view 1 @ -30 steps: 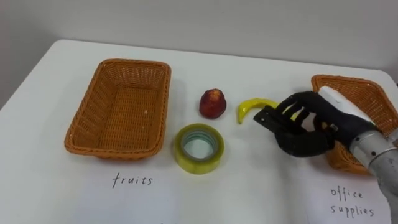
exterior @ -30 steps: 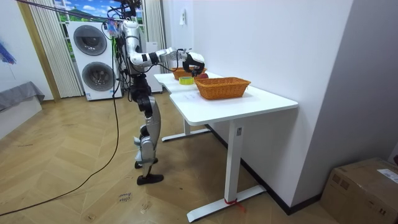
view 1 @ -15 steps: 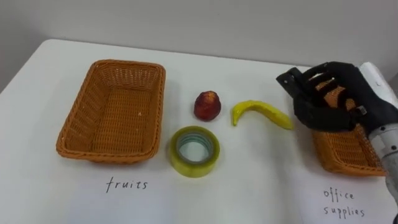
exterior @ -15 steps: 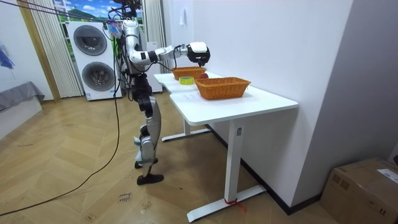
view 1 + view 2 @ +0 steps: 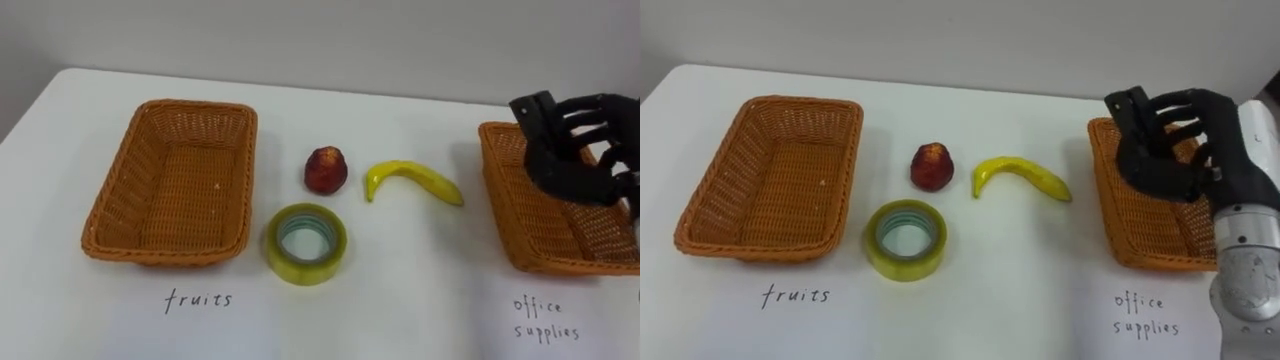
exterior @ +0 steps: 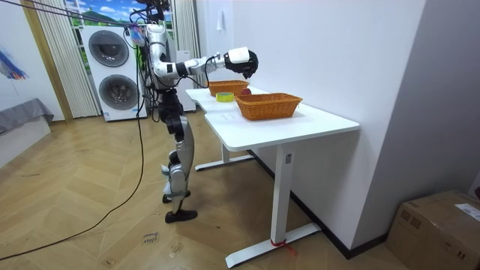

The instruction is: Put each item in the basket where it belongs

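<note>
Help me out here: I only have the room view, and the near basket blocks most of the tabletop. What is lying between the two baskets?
Observer: Three things lie there on the table: a red fruit, a banana beside it, and a roll of tape nearer the robot.
Operator: Is anything inside the basket under the raised hand?
Observer: Nothing shows in the part of the right basket that the right hand leaves uncovered; the hand hides the rest of it.
</note>
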`<state>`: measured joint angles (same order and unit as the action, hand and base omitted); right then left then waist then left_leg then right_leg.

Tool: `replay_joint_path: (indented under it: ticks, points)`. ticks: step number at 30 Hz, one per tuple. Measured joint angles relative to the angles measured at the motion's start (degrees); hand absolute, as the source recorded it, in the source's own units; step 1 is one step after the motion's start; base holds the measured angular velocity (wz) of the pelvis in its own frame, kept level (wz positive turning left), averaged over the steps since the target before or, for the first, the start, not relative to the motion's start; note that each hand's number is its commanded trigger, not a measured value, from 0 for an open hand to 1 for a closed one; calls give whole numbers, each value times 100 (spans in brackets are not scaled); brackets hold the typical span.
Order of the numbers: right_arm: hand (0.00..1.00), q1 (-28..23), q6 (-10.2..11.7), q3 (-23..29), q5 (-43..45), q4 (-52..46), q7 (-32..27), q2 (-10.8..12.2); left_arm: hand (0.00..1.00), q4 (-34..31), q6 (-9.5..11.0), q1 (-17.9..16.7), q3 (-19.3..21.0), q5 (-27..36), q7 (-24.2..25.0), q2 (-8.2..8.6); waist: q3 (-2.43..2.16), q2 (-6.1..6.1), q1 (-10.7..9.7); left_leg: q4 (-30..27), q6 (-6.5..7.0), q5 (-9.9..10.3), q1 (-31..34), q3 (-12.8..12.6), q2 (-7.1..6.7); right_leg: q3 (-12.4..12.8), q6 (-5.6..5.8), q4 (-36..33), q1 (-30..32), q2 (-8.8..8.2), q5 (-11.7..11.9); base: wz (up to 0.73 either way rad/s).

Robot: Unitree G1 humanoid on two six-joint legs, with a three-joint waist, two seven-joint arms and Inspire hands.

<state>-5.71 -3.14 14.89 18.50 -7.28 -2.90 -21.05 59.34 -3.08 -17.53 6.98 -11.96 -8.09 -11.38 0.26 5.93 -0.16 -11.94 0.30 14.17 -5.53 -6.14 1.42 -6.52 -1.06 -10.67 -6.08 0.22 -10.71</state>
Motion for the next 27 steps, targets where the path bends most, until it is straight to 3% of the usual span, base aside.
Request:
replay_joint_path:
  ticks: [13,27]
  points:
    - [100,-2,44,0,-16,526,-153,1,0,-25,-57,-26,1,2,-40,3,-17,-47,-151,9,2,-1,2,-6,5,-12,1,2,21,2,0,0]
    - [100,-2,53,-13,-5,874,-148,1,0,-22,-57,-67,-38,9,-25,5,-16,-56,-112,-34,2,-1,-1,-9,3,-14,1,-22,1,-5,0,0]
